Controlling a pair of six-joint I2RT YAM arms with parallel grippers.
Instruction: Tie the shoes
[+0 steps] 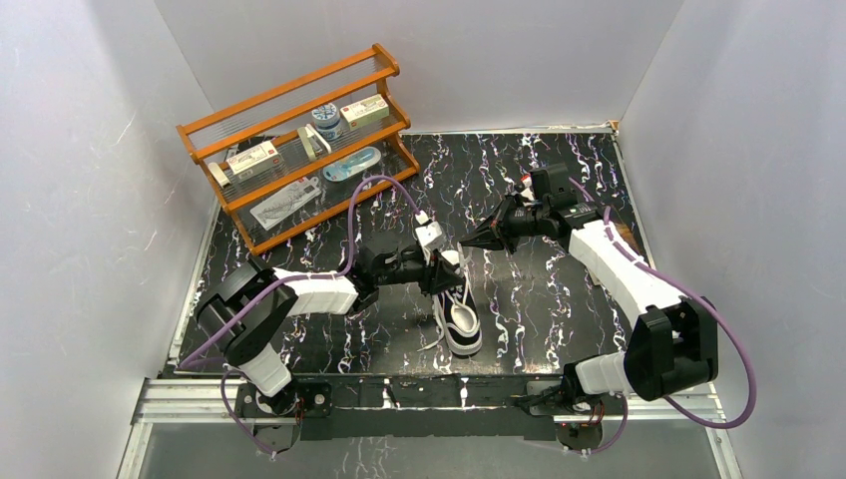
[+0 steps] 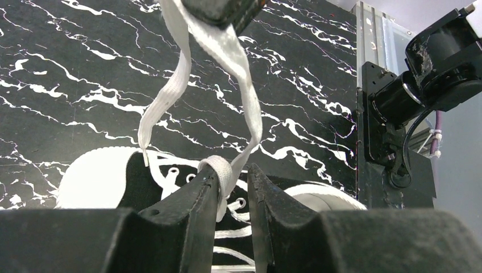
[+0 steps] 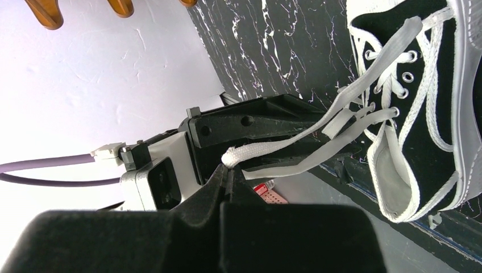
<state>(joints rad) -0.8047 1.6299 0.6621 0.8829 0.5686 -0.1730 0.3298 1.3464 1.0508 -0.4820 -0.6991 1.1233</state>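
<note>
Your right gripper (image 3: 227,168) is clamped on a fold of the white lace (image 3: 295,142), and the strands hang slack from its tips. Your left gripper (image 2: 234,176) stands only narrowly parted. A loop of that lace hooks over one fingertip (image 2: 207,185) and drops into the gap, and nothing looks pinched there.

The shoe (image 1: 461,321) sits on the marbled table (image 1: 559,299) at centre frame in the top view, with its long axis running roughly up and down the picture. The left gripper hangs right over the shoe's upper end, so that arm is the nearer one. The right gripper stands off to the upper right, clear of the shoe, with the lace bridging the two.

The coming move, as I judge it, turns on that bridge. Close your left fingers on the hooked loop before the right pulls away up and right, or the loop may slip off the fingertip.
</note>
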